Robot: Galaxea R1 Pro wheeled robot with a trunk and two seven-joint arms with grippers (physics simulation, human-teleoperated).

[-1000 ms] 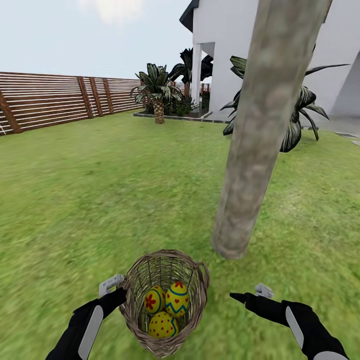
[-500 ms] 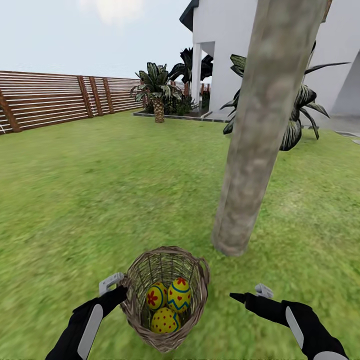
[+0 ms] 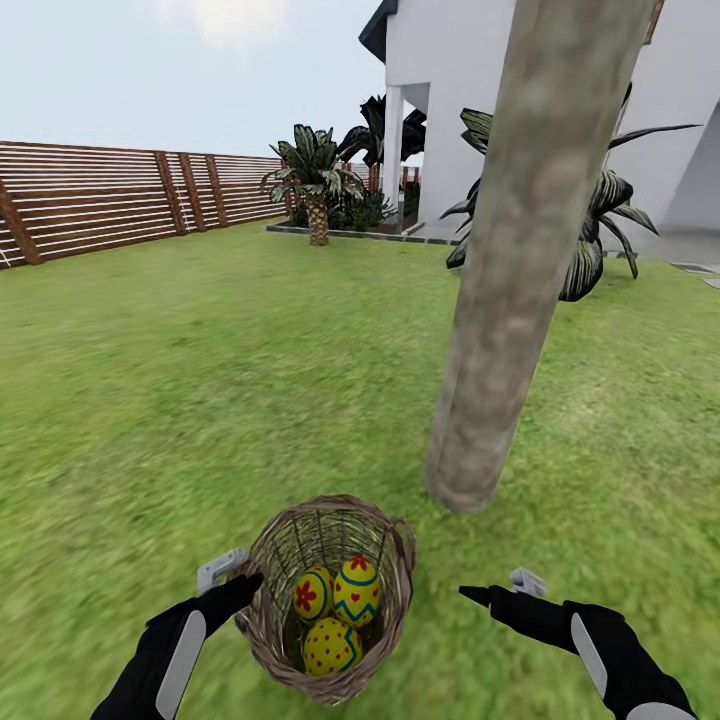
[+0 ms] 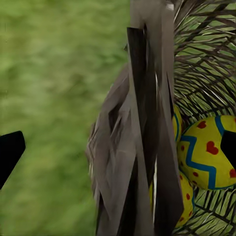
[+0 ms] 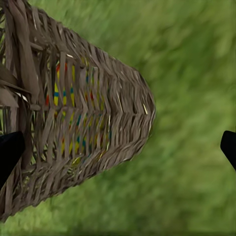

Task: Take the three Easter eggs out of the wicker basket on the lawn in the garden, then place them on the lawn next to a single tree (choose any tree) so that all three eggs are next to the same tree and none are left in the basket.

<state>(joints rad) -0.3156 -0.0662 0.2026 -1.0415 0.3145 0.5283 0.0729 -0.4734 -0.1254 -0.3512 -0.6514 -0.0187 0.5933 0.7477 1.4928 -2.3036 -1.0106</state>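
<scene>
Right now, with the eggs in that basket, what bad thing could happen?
1. The left gripper straddles the rim of the wicker basket, which looks tilted. A further tip might spill the three Easter eggs onto the lawn.
2. The eggs are packed together, so picking one may nudge the others.
3. The tree stands close; a swinging arm could bump it.

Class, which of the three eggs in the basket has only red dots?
The egg nearest the robot, lowest in the basket; the other two carry a flower or hearts.

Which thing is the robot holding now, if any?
Nothing: the left gripper is open around the wicker basket's rim wall; the right gripper holds nothing.
</scene>
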